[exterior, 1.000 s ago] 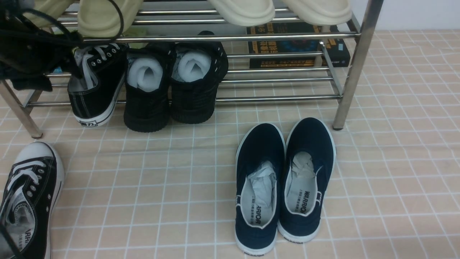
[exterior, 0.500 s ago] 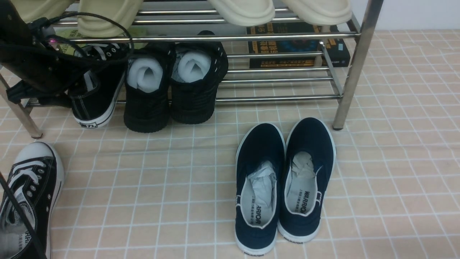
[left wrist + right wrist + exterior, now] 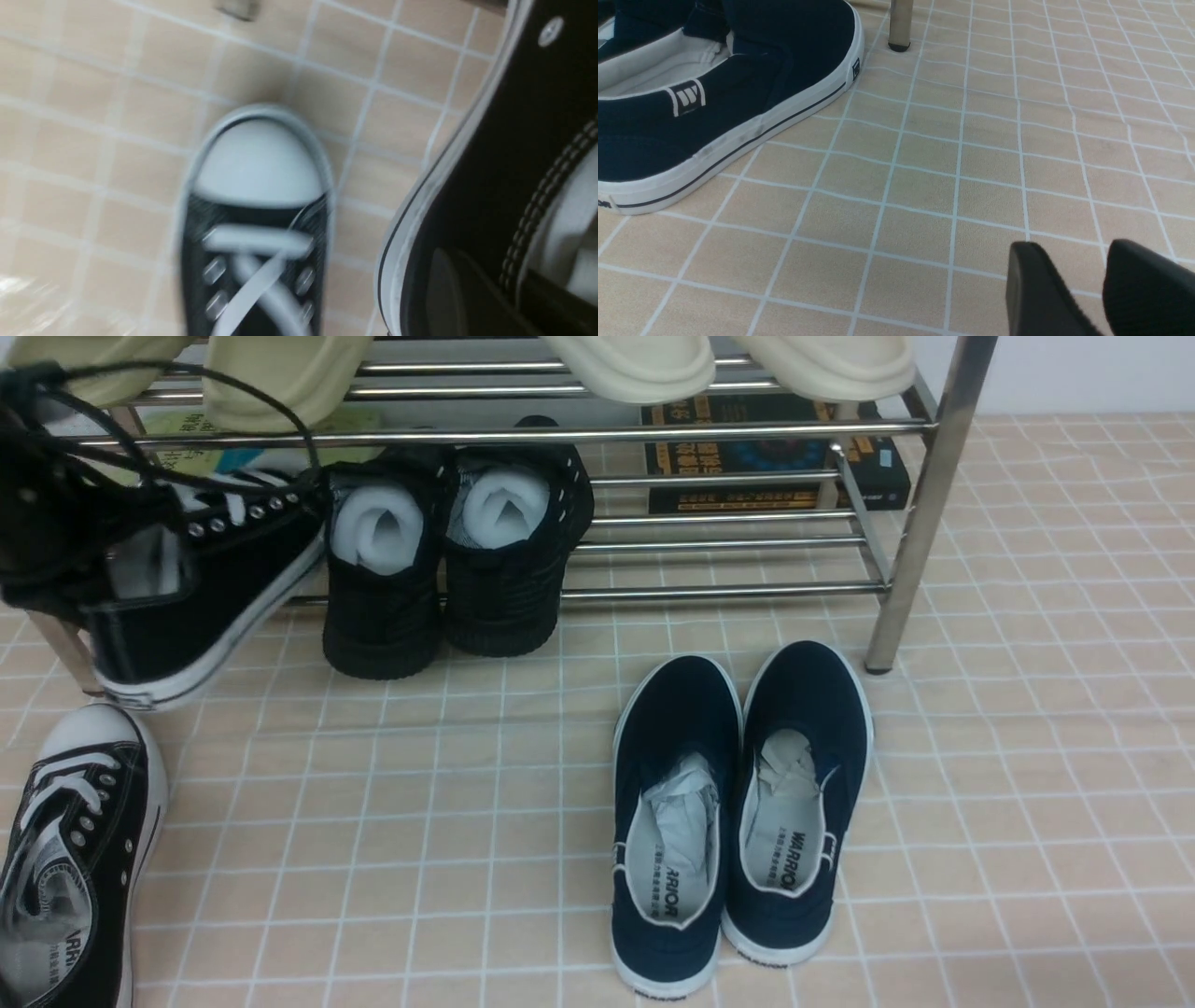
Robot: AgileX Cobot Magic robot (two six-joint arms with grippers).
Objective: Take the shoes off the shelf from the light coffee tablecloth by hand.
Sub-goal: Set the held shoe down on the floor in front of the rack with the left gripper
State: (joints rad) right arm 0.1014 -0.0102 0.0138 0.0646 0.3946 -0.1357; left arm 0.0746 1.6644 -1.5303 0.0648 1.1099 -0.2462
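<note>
Left fingers (image 3: 481, 298) look clamped on the sneaker (image 3: 215, 583) at the shelf (image 3: 747, 591). If they've only got thin canvas, it could twist loose, imo, or snag the neighbouring black shoe (image 3: 383, 607).

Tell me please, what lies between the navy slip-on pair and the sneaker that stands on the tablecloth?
Only bare tablecloth separates the navy slip-ons and that sneaker, as the front view shows.
</note>
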